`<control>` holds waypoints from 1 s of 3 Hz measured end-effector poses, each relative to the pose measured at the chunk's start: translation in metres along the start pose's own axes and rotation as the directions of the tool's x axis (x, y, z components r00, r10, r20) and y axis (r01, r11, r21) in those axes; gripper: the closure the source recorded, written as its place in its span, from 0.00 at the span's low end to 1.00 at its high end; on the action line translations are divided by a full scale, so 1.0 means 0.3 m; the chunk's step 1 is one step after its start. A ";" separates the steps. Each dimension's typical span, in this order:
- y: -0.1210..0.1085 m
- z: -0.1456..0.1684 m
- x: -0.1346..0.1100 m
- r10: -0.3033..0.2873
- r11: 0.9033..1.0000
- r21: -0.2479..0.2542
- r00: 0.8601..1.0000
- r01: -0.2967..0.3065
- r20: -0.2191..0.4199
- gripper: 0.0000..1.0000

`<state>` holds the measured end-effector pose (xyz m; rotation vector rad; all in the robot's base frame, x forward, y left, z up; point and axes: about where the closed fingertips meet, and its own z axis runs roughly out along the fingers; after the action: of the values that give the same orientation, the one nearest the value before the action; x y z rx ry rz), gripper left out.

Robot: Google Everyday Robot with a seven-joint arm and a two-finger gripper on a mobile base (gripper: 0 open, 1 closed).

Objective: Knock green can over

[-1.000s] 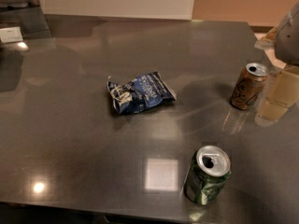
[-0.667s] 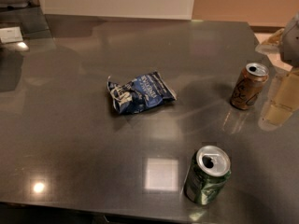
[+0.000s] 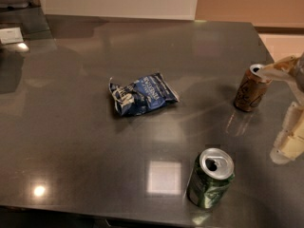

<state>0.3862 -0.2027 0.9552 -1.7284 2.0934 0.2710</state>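
The green can [image 3: 210,178] stands upright near the front edge of the dark table [image 3: 85,141], its silver top open. My gripper [image 3: 274,113] is at the right edge of the view, to the right of and beyond the green can and not touching it. Its cream fingers are spread apart and hold nothing: one finger [image 3: 278,70] reaches over the top of the brown-gold can [image 3: 249,90], the other [image 3: 290,137] hangs lower, well above the table.
A crumpled blue chip bag [image 3: 141,94] lies in the middle of the table. The brown-gold can stands upright at the right, close to the gripper. The table's front edge runs just below the green can.
The gripper has shifted lower in the view, towards the front and the green can's side. Both cans and the chip bag have not moved.
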 end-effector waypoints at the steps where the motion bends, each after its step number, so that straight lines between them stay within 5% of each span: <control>1: 0.081 0.066 -0.014 -0.035 0.999 -0.035 0.997 0.038 0.072 0.00; 3: 0.209 0.179 -0.054 -0.066 0.994 -0.076 0.979 0.082 0.193 0.00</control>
<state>0.3379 -0.1534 0.9071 -1.7489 1.9013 0.4885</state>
